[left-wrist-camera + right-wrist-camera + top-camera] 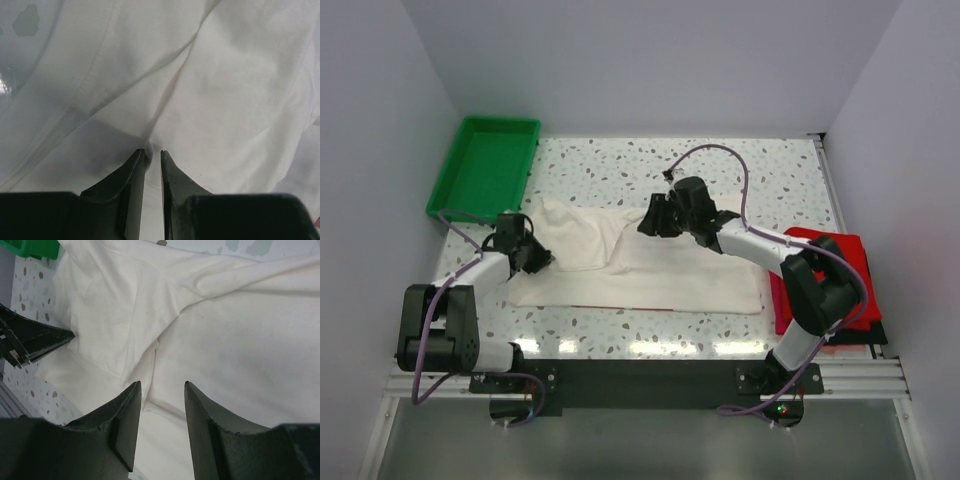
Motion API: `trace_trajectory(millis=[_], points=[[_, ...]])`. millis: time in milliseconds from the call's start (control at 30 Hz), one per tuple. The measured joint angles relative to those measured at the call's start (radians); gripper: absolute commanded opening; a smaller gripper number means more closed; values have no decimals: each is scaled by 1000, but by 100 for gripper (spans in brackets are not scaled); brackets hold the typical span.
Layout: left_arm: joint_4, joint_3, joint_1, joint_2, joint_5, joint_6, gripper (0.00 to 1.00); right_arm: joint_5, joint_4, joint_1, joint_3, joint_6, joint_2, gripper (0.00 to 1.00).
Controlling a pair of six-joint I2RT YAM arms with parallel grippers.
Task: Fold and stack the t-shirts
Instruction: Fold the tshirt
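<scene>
An off-white t-shirt (660, 265) lies spread across the middle of the table, its left part folded and wrinkled. My left gripper (542, 260) is low at the shirt's left end. In the left wrist view its jaws (152, 152) stand nearly together, closing on a raised crease of the white cloth (225, 75). My right gripper (648, 222) hovers over the shirt's upper middle. Its jaws (162, 385) are apart, with the cloth (240, 340) below and nothing between them. A folded red t-shirt stack (840, 260) rests at the right, a black edge (877, 330) showing under it.
A green plastic tray (485, 165) stands at the back left corner, its corner also in the right wrist view (35, 247). White walls close in the table on three sides. The left gripper's fingers (35, 337) show at the left of the right wrist view.
</scene>
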Motion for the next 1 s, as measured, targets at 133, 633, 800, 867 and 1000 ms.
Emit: trace_trajectory(millis=[133,633,800,867,1000], points=[[3,1,-1,0,2,0,15,0,0,-16,0,2,-14,43],[-4,63,-3,16,41,20,0,63,-115,-195,6,34,-43,43],[-19,151,-3,16,50,26,0,131,-206,-351,46,50,-39,43],[-28,187,-3,16,56,27,0,152,-233,-412,85,58,-19,42],[-38,248,-3,16,66,27,0,216,-295,-502,217,71,81,41]])
